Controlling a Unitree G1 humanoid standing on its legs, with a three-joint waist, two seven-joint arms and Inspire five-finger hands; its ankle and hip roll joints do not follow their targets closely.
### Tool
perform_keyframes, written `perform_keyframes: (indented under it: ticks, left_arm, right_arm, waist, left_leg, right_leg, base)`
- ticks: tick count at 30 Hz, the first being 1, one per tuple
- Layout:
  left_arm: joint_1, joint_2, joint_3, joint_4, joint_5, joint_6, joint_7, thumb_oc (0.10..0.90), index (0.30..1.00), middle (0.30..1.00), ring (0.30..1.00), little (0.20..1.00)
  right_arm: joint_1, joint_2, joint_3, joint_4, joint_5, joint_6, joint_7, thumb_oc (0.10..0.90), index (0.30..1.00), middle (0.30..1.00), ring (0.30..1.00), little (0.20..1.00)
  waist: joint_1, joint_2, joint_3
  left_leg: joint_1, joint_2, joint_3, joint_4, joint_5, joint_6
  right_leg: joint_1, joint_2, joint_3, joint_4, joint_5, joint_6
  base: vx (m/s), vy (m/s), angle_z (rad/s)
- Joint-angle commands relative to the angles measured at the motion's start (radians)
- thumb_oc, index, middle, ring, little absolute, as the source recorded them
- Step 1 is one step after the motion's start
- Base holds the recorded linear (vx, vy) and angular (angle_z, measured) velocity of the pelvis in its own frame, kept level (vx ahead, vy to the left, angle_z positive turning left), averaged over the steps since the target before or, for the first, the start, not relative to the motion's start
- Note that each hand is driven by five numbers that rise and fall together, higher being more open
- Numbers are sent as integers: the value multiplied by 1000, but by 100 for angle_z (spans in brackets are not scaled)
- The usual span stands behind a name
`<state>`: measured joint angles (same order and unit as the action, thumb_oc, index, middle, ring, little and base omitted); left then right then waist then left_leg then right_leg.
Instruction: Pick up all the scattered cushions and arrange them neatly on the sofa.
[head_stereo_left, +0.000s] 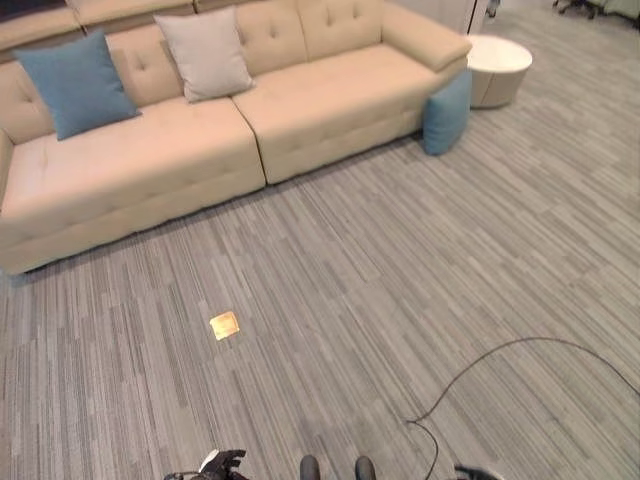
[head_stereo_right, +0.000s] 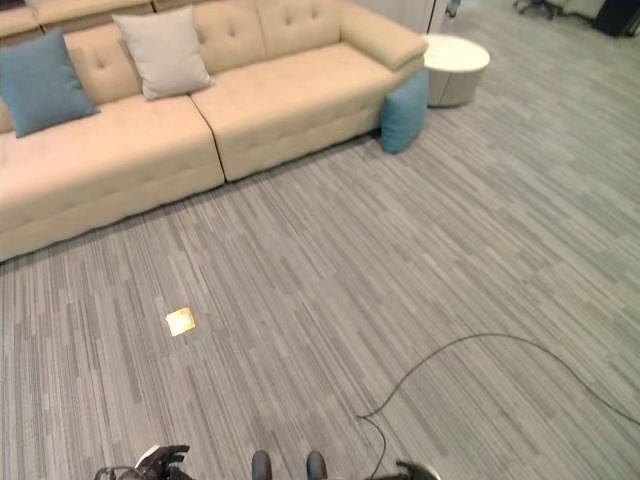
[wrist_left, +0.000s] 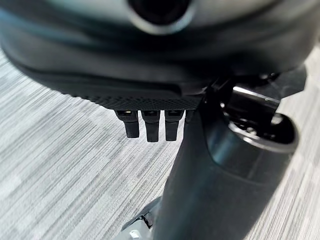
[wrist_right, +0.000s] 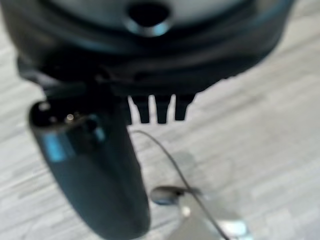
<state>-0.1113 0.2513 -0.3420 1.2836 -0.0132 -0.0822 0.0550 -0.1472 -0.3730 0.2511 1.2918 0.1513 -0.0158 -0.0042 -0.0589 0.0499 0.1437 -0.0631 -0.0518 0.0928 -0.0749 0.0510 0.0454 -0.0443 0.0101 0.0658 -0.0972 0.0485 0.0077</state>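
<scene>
A beige sofa runs along the far side of the carpet. A blue cushion leans on its backrest at the left end, and a pale beige cushion stands beside it. Another blue cushion stands on the floor, propped against the sofa's right end. My left hand hangs low over the carpet near me with straight fingers, holding nothing. My right hand hangs the same way, fingers straight and empty. Both hands are far from the cushions.
A round white side table stands just past the floor cushion at the sofa's right end. A small brass floor plate is set in the grey striped carpet between me and the sofa. Office chair bases show at the far right.
</scene>
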Motion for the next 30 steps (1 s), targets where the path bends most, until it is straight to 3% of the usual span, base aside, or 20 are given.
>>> perform_keyframes:
  ticks: [1,2,4,8,11,12,13,15,16,17,18,20,21,23,24,25,26,27,28,30]
  left_arm:
    - [-73,19,-13,10,52,-21,13,800,900,900,900,900]
    - [-84,23,-28,4,58,-23,15,800,900,900,900,900]
    - [-93,22,-43,3,66,-24,14,800,900,900,900,900]
    - [-106,26,-61,-2,130,-17,20,800,900,900,900,900]
    - [-103,11,-57,-14,140,-24,24,800,900,900,900,900]
    - [-97,1,-59,-18,139,-28,28,800,900,900,900,900]
    - [-97,-1,-60,-18,139,-28,28,800,900,900,900,900]
    - [-78,-30,-62,-45,121,-35,39,800,900,900,900,900]
    - [-78,-29,-46,-67,101,-38,54,800,900,900,900,900]
    - [-81,-40,-52,-85,86,-38,75,800,900,900,900,900]
    - [-85,-35,-63,-122,82,-38,74,800,900,900,900,900]
    - [-86,-24,-66,-158,73,-42,87,800,900,900,900,900]
    - [-76,-27,-70,-200,66,-50,97,800,900,900,900,900]
    - [-68,-31,-73,-210,71,-53,101,800,900,900,900,900]
    - [-51,-35,-80,-222,79,-65,119,800,900,900,900,900]
    - [-39,-40,-92,-221,93,-67,124,800,900,900,900,900]
    - [-39,-41,-92,-221,94,-67,124,800,900,900,900,900]
    - [-21,-41,-103,-201,121,-64,152,800,900,900,900,900]
    - [-15,-38,-107,-189,130,-66,153,800,900,900,900,900]
    - [7,-43,-88,-168,122,-68,144,800,900,900,900,900]
  right_arm:
    - [7,-46,-28,1,5,-13,-10,800,900,900,900,900]
    - [-2,-43,-31,-8,20,-18,-14,800,900,900,900,900]
    - [-14,-45,-31,-21,21,-22,-18,800,900,900,900,900]
    - [-2,-38,-12,-110,-27,-41,-54,800,900,900,900,900]
    - [8,-52,-29,-115,-36,-40,-62,800,900,900,900,900]
    - [12,-57,-36,-118,-29,-45,-63,800,900,900,900,900]
    - [13,-58,-36,-119,-29,-45,-63,800,900,900,900,900]
    - [57,-37,1,-223,-68,-43,-86,800,900,900,900,900]
    - [99,-27,17,-201,-75,-73,-72,800,900,900,900,900]
    - [87,-34,41,-184,-132,-92,-127,800,900,900,900,900]
    - [74,-28,53,-237,-126,-65,-109,800,900,900,900,900]
    - [75,-40,65,-365,-129,-63,-111,800,900,900,900,900]
    - [95,-64,97,-554,-157,-76,-112,800,900,900,900,900]
    - [108,-64,101,-607,-168,-76,-112,800,900,900,900,900]
    - [110,-66,110,-631,-176,-85,-113,800,900,900,900,900]
    - [105,-59,116,-604,-180,-88,-119,800,900,900,900,900]
    - [105,-59,116,-603,-181,-88,-120,800,900,900,900,900]
    - [53,-39,148,-518,-202,-88,-136,800,900,900,900,900]
    - [30,-26,166,-484,-218,-88,-141,800,900,900,900,900]
    - [36,-4,169,-442,-233,-88,-142,800,900,900,900,900]
  waist:
    - [-3,-13,15]
    - [-20,-7,49]
    - [-36,0,71]
    - [-108,1,110]
    - [-124,30,96]
    - [-133,53,85]
    - [-133,56,86]
    - [-167,72,39]
    - [-162,60,48]
    - [-143,51,61]
    - [-111,30,81]
    - [-84,7,99]
    - [-36,-15,111]
    - [-15,-27,108]
    - [29,-25,101]
    - [51,-11,95]
    - [52,-14,96]
    - [124,-27,86]
    - [150,-45,81]
    - [186,-33,48]
  left_leg:
    - [-40,-15,-77,79,-124,-10]
    - [-27,-3,-64,73,-132,-15]
    - [-17,7,-40,63,-144,-23]
    - [139,16,61,90,-293,-30]
    - [225,44,98,81,-332,-50]
    - [271,64,101,79,-347,-58]
    - [273,67,101,79,-348,-59]
    - [252,148,91,323,-175,-107]
    - [174,174,82,521,-75,-111]
    - [90,177,33,707,-18,-103]
    - [-3,160,-25,861,-3,-99]
    - [-65,131,-50,929,-24,-82]
    - [-160,32,-71,883,-99,-62]
    - [-205,0,-66,828,-102,-61]
    - [-257,-25,-52,558,-112,-49]
    - [-246,-26,-57,353,-74,-47]
    - [-237,-28,-55,337,-64,-47]
    - [-300,-53,-110,49,-27,-51]
    - [-318,-57,-128,22,-19,-57]
    - [-249,-56,-185,24,52,-42]
  right_leg:
    - [-133,-63,4,237,-70,101]
    - [-197,-60,-15,332,-63,117]
    - [-256,-68,-45,371,-43,136]
    - [-376,-109,-192,169,8,155]
    - [-379,-142,-298,134,36,164]
    - [-375,-136,-310,158,30,158]
    - [-374,-135,-311,160,28,158]
    - [-297,-67,-238,179,21,67]
    - [-259,-47,-212,176,13,37]
    - [-218,-23,-197,173,-3,4]
    - [-175,-19,-179,164,-14,-12]
    - [-143,-17,-154,149,-27,-19]
    - [-70,3,-95,123,-49,-10]
    - [-32,6,-67,100,-55,-3]
    - [55,29,-16,52,-90,10]
    - [96,44,-2,40,-108,13]
    - [97,41,0,39,-106,13]
    - [200,59,34,22,-153,23]
    - [240,59,57,36,-170,26]
    - [246,76,79,87,-198,24]
  base:
    - [95,28,-25]
    - [44,23,-17]
    - [69,30,-29]
    - [524,-101,-93]
    - [511,-147,-37]
    - [381,-153,-37]
    - [552,-324,-38]
    - [610,-488,-9]
    - [505,-506,14]
    - [385,-497,-6]
    - [308,-426,-43]
    - [282,-230,-120]
    - [496,-135,-126]
    - [546,-102,-101]
    - [680,-13,-108]
    - [681,-15,-103]
    - [795,15,-78]
    - [790,-1,-50]
    - [1045,25,-31]
    - [719,63,-64]
